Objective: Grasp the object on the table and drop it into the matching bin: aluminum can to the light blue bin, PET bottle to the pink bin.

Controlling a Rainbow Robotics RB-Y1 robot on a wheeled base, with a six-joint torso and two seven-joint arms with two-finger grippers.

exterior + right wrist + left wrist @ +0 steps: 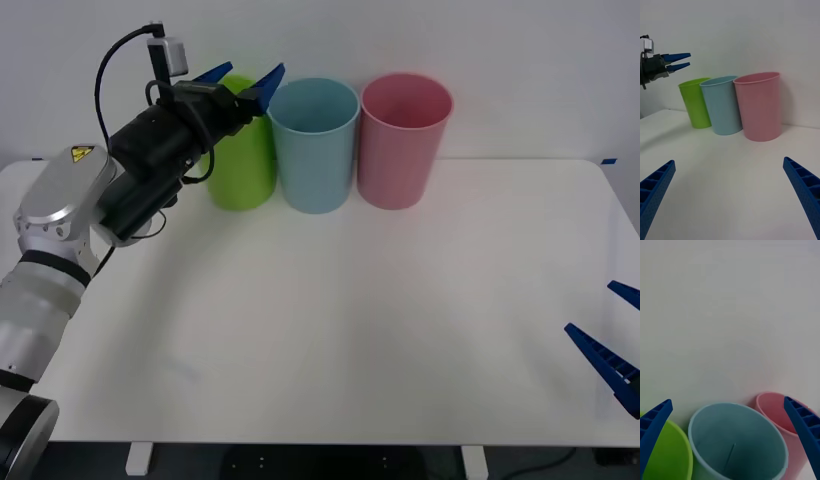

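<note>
The light blue bin (317, 143) stands just ahead of and below the left gripper (243, 82), between a lime green bin (243, 160) under those fingers and the pink bin (402, 138) beyond. The left gripper hangs raised, spread wide, holding nothing. The right gripper (612, 335) is held high over the table (380, 330), well apart, also spread and empty-handed.

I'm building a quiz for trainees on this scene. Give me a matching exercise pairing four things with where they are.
Things:
1. lime green plastic bin
2. light blue plastic bin
3. pink plastic bin
4. left hand

Places:
A. middle of the row
B. raised above the bin rims, open
C. row's end on the robot's right
D. row's end on the robot's left

Pairs: 1-D, 2-A, 3-C, 4-B
</note>
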